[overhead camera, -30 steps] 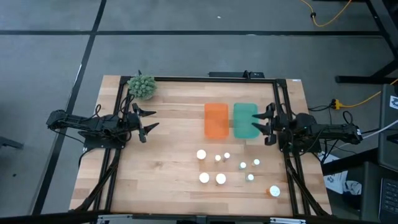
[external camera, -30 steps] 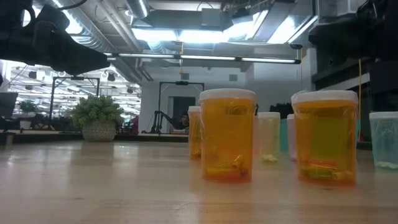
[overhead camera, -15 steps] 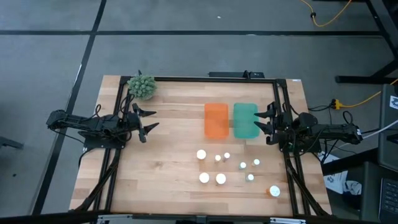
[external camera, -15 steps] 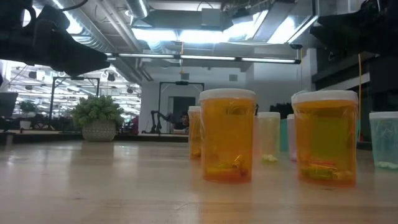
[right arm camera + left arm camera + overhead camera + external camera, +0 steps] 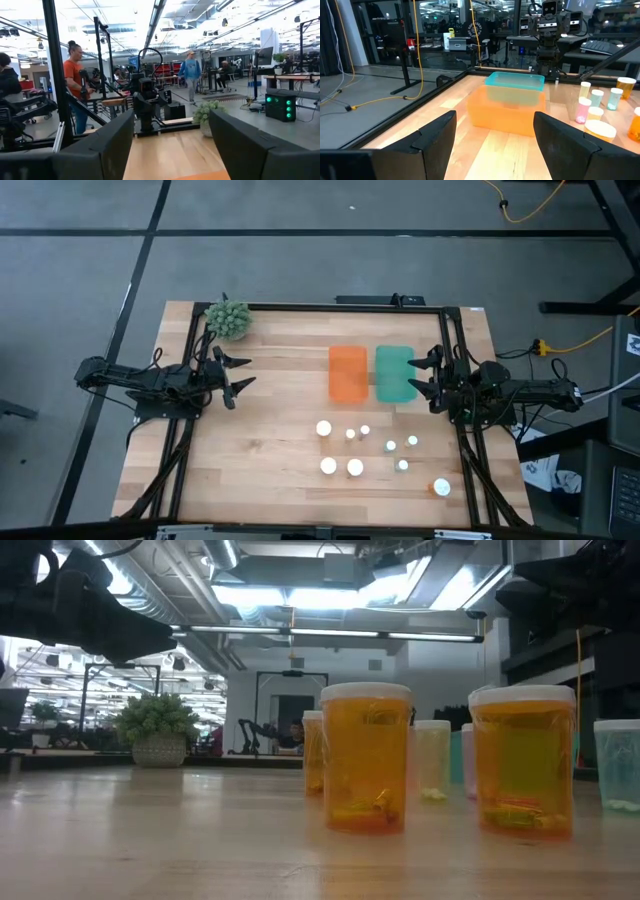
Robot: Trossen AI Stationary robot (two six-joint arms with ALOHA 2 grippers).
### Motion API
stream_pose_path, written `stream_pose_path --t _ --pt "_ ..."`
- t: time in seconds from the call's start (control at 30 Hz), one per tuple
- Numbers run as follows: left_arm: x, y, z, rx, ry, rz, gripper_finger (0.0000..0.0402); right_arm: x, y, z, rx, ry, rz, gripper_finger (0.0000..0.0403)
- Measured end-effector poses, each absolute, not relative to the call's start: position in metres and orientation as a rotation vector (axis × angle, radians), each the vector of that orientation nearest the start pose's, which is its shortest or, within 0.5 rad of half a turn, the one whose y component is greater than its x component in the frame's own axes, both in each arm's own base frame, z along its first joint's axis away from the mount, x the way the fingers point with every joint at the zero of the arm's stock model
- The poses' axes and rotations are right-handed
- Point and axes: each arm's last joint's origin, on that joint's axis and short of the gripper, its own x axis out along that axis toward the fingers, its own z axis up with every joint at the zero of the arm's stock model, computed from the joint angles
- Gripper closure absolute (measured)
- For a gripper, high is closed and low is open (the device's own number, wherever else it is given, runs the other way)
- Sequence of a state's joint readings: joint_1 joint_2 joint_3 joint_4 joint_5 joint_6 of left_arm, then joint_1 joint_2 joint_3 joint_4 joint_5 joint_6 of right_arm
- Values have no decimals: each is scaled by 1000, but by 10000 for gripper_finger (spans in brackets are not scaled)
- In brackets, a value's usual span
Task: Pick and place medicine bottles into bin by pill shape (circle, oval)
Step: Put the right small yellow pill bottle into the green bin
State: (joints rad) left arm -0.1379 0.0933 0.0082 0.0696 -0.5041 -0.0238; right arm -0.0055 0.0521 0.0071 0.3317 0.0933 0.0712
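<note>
On table: nine medicine bottles (image 5: 355, 467), two bins (image 5: 347, 373), both hands (image 5: 432, 378) apart.

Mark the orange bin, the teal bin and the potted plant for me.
orange bin (image 5: 347, 374), high view, middle of its inside.
teal bin (image 5: 394, 374), high view, middle of its inside.
potted plant (image 5: 228, 319), high view, middle of its foliage.
</note>
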Motion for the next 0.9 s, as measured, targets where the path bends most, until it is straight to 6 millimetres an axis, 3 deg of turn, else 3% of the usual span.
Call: stream_pose_path --t 0.23,0.4,0.53,0.67,0.9 --pt "100 0 166 -18 10 366 145 96 -3 197 152 -284 -78 143" --pt "100 0 166 32 19 366 145 84 -3 238 107 -192 -91 143" --pt "100 0 166 35 20 367 145 71 -3 280 166 10 -101 144" --pt "100 0 166 36 20 367 145 71 -2 309 330 247 -107 144" --pt "100 0 166 35 20 366 145 98 8 322 598 720 33 144"
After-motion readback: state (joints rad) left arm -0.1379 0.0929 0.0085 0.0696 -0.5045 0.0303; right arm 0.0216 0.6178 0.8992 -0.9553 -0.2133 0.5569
